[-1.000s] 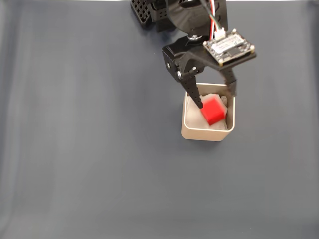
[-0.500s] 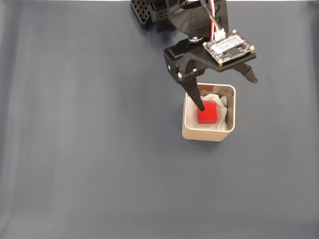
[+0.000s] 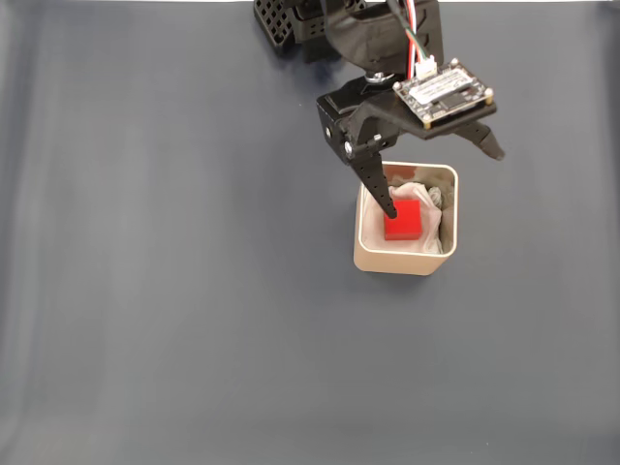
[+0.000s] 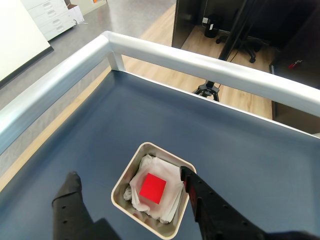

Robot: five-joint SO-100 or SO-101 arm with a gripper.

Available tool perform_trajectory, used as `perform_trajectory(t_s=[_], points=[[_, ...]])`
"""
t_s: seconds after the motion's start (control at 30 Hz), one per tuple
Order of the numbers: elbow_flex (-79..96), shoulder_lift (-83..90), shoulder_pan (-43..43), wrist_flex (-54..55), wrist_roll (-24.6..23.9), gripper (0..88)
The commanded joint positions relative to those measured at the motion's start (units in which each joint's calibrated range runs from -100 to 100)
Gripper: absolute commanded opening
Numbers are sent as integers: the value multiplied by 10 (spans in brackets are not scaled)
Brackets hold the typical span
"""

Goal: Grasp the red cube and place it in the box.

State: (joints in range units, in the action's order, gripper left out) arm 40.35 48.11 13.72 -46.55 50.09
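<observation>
since a second ago the red cube (image 3: pixel 403 220) settled flat in the box (image 3: pixel 404 261), directly under the wide-spread gripper (image 3: pixel 441 182).

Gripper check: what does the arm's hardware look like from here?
The gripper is matte black plastic with two tapered, pointed fingers. A small circuit board with white corner standoffs rides on top, fed by red, white and black wires. A perforated black block sits at the base.

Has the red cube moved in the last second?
Yes. In the fixed view the cube shifted slightly left inside the box, from tilted to lying flat on the padding.
</observation>
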Motion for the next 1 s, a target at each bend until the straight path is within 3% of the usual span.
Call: perform_trajectory(t_s=[0.0, 0.1, 0.6, 0.97], points=[[-5, 10, -5, 10, -2, 470], [-5, 8, -7, 16, -5, 454], [11, 23, -68, 38, -20, 1], [94, 106, -162, 38, -27, 1]])
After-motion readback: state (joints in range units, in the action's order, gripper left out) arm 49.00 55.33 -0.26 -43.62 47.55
